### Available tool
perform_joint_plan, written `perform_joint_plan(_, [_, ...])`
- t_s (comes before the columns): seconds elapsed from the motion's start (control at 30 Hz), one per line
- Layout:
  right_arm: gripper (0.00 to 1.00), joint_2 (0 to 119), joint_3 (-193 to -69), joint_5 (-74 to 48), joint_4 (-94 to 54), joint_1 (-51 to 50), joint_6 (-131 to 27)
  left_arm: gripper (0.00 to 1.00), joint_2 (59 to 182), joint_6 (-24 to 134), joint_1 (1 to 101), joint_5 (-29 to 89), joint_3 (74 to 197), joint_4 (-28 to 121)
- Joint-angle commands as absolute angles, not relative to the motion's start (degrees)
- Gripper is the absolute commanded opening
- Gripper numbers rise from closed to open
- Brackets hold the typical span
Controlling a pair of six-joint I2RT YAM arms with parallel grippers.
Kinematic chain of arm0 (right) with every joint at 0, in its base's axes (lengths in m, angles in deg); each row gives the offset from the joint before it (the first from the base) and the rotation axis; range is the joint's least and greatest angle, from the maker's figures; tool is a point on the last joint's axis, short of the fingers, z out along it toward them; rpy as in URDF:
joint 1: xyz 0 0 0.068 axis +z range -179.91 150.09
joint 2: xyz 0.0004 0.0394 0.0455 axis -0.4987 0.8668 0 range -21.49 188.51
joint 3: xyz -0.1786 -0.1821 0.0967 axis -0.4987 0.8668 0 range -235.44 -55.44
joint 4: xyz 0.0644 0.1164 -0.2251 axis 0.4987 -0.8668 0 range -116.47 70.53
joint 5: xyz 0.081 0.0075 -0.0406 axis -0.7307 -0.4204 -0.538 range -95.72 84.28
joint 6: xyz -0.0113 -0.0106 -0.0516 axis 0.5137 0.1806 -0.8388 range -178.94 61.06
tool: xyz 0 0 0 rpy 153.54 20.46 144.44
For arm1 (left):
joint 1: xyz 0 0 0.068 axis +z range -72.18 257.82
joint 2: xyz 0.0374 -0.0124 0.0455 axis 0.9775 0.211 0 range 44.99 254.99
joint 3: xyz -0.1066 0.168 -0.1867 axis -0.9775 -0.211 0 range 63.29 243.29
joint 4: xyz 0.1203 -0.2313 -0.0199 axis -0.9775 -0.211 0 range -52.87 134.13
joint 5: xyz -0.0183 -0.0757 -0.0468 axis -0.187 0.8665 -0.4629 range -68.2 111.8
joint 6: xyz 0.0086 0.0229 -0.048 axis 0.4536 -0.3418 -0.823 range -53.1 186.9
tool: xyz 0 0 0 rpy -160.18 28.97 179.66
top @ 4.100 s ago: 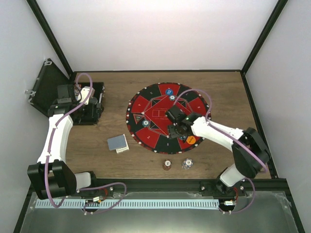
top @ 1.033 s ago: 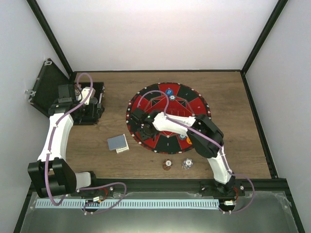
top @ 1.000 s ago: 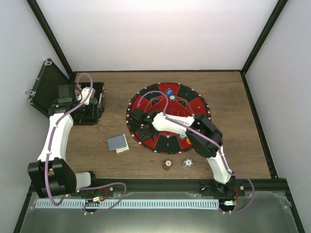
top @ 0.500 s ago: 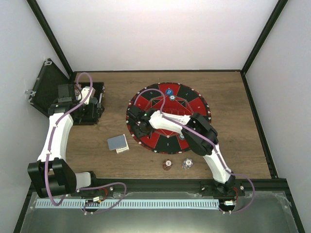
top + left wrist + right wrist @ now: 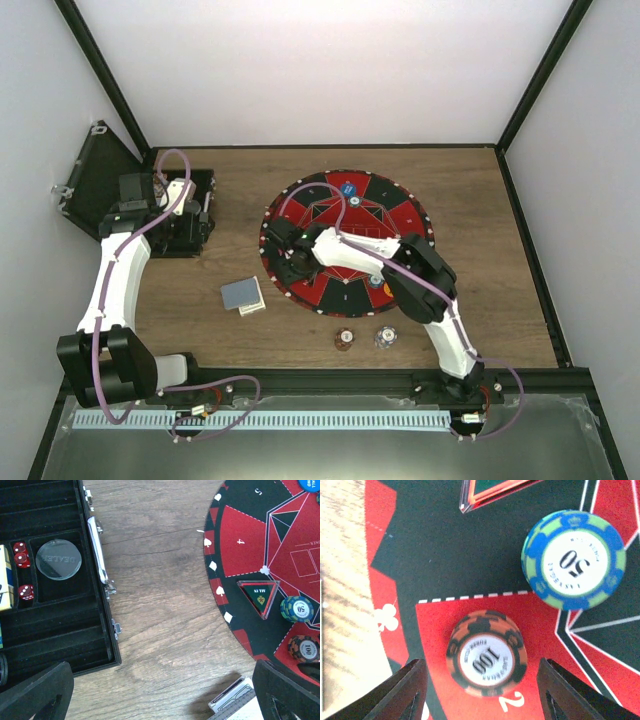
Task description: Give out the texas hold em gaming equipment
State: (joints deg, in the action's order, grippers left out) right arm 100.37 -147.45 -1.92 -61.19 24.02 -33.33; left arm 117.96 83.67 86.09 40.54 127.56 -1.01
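The right pincer (image 5: 481,682) hangs low over the near-left part of the round mat (image 5: 445,555). Its fingers (image 5: 412,692) stand apart on either side of an orange-and-black stack of 100 chips (image 5: 486,653), with a gap showing on each side, so nothing is clamped. That stack sits on a red sector marked 2, near the mat's edge, where the wooden surface (image 5: 340,580) begins. Just beyond it, on a black sector, lies a blue-and-green stack of 50 chips (image 5: 574,559), apart from the first. Farther on is the corner of a clear triangular all-in marker (image 5: 495,492).

The left pincer (image 5: 160,685) is spread wide with nothing between its fingers. In its own view bare wood lies below it. A deck of cards (image 5: 235,705) with grey-blue backs lies on the surface near the right finger. To the left is the open black case (image 5: 60,630), holding a clear round dealer disc (image 5: 58,559) and three red dice (image 5: 22,560) in neighbouring compartments.

From above, a blue button (image 5: 347,187) rests on the far side of the mat. A dark red chip stack (image 5: 343,340) and a whitish chip stack (image 5: 385,338) stand side by side on the wood, off the mat's near edge.
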Motion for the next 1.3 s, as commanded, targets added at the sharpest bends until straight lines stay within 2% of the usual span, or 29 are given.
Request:
perform_joint_plan(0.0, [0.63,93.04,-144.60,-2.79,-61.61,24.66,-32.28,1.00,117.49,84.17,86.46,41.76,128.41,-1.18])
perform_joint_plan(0.4, [0.76,70.53,-120.89,-1.19,-65.55,29.71,-25.50,1.00,118.27,84.79,86.43,42.28,128.71,-0.82])
perform_joint_plan(0.67, [0.84,62.15,-110.45,-2.90,-67.30,36.25,-16.82,1.00,118.94,84.55,86.42,42.88,128.73,-0.57])
perform_joint_plan(0.87, [0.84,61.30,-108.25,-3.72,-66.68,39.96,-13.21,1.00,119.17,84.82,86.43,42.64,129.09,-0.80])
perform_joint_plan(1.27, [0.73,63.78,-109.12,-1.66,-66.78,40.92,-13.04,1.00,118.99,85.04,86.43,42.20,129.11,-1.05])
